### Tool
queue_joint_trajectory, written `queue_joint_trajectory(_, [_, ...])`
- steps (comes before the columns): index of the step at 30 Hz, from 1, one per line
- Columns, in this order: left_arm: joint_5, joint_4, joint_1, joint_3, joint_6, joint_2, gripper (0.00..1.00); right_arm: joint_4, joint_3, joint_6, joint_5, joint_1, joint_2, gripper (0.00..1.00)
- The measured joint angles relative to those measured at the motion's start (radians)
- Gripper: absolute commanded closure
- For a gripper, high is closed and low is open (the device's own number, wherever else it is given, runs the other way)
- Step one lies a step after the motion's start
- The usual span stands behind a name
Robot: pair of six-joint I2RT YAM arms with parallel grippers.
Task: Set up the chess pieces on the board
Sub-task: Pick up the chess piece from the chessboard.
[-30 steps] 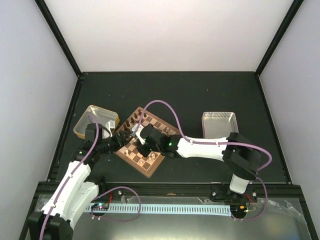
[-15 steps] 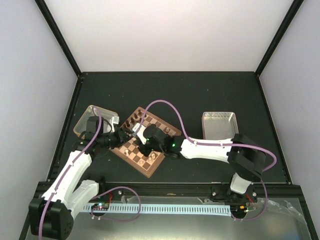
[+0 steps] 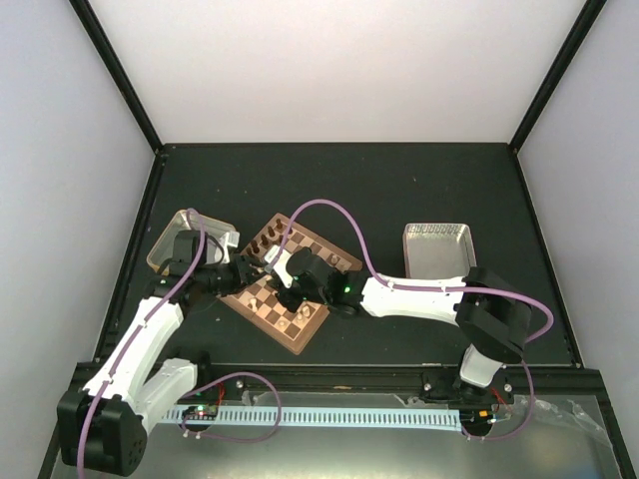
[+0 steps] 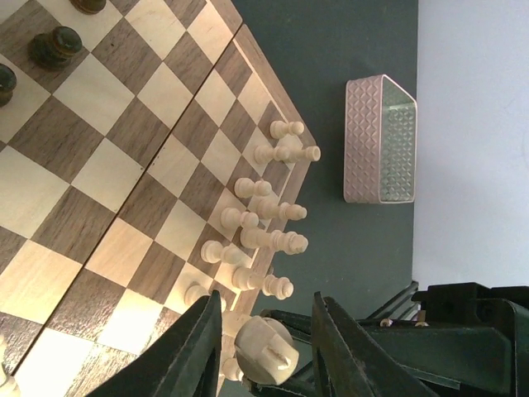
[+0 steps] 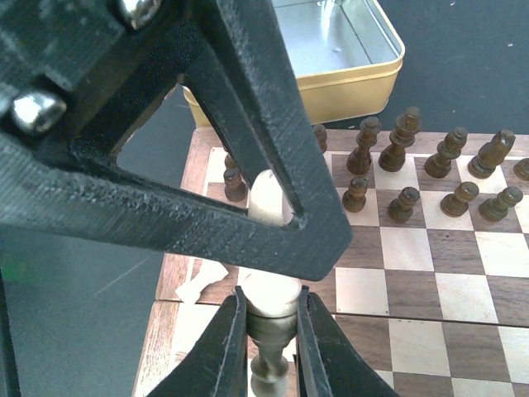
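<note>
Top external view: the board sits cornerwise on the dark table, between a gold tray on the left arm's side and a rectangular tray on the right arm's side
Dark chess pieces: two rows stand along the board edge nearest the gold tray; count these as largely placed
Pale chess pieces: two crowded rows stand along the opposite edge; too small for you to count
Middle squares: mostly bare, but a pale piece sits beside the board's fold in both wrist views
Right gripper: fingers pinched shut on a pale piece, held over the board near its rim
Left gripper: jaws flank a pale carved head, probably that same piece; slim gaps seem to show on each side, so you cannot tell whether they clamp it
Done, by your reading: most of both camps stand in their rows
Left, by your reading: at least the carried pale piece wants its square on the pale side; then check either back row for gaps
</note>
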Motion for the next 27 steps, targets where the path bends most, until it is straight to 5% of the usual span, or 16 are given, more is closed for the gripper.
queue_joint_trajectory(12, [-0.014,-0.026,0.001,0.014,0.023,0.003,0.75,0.0,0.0,-0.007,0.0,0.0,0.0,0.96])
queue_joint_trajectory(21, [-0.029,-0.042,0.003,0.025,0.039,0.004,0.68,-0.001,-0.003,-0.016,-0.001,0.0,0.0,0.96])
queue_joint_trajectory(27, [-0.033,-0.045,0.005,0.032,0.047,0.004,0.79,-0.002,-0.005,-0.018,-0.001,0.0,0.0,0.97])
